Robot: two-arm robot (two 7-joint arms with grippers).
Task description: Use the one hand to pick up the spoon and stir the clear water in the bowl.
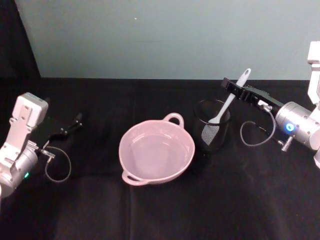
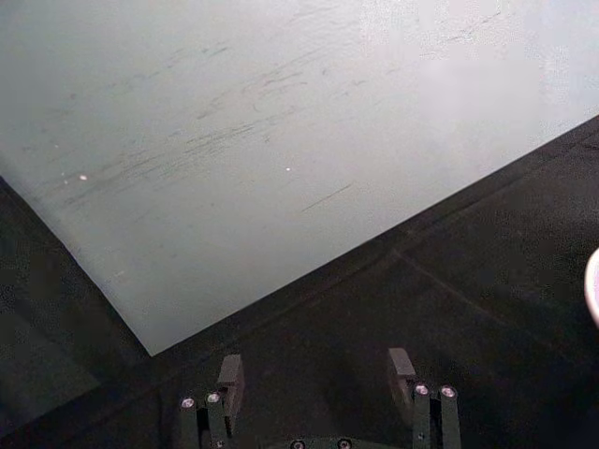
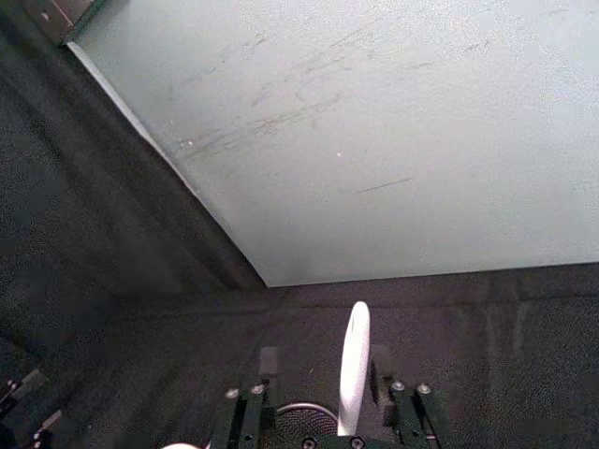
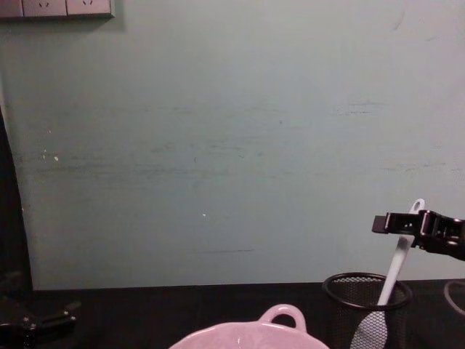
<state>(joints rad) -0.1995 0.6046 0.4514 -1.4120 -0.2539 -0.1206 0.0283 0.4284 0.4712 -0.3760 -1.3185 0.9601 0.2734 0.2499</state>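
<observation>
In front of the robot, on the black tablecloth (image 1: 160, 217), sits the pale pink bowl (image 1: 186, 150), upright, with a glossy inside and clear water (image 1: 155, 154) lying still in it. It has one small loop handle (image 1: 131, 176) on its near rim and a second loop (image 1: 174, 119) on its far rim. From the chest camera its far rim (image 4: 247, 336) and that far loop (image 4: 282, 316) rise at the lower edge.

Just beside the bowl, on its right and a little farther back, stands a black wire-mesh cup (image 1: 214, 137), close to the bowl's wall; whether they touch I cannot tell. The white spoon (image 1: 230, 100) stands in this cup, not in the bowl: its flat blade (image 1: 210, 131) is down inside the mesh and its slim handle leans up and away from the bowl to the right. The chest view shows the same lean, with the spoon (image 4: 396, 265) rising out of the cup (image 4: 341, 298).

Right of the bowl and above the cup, the right gripper (image 1: 235, 89) reaches in level at the upper handle, below its holed end. In the right wrist view its fingers (image 3: 270, 365) stand spread on either side of the spoon (image 3: 354, 360). One side is close to the handle and the other has a clear gap, so the handle is straddled, not pinched. From the chest it shows at (image 4: 399, 224).

Well to the left of the bowl the left gripper (image 1: 74, 122) is parked low over the cloth, its fingers (image 2: 229, 374) spread apart and holding nothing.

Beyond the bowl, a pale green wall (image 1: 165, 35) closes the scene.
</observation>
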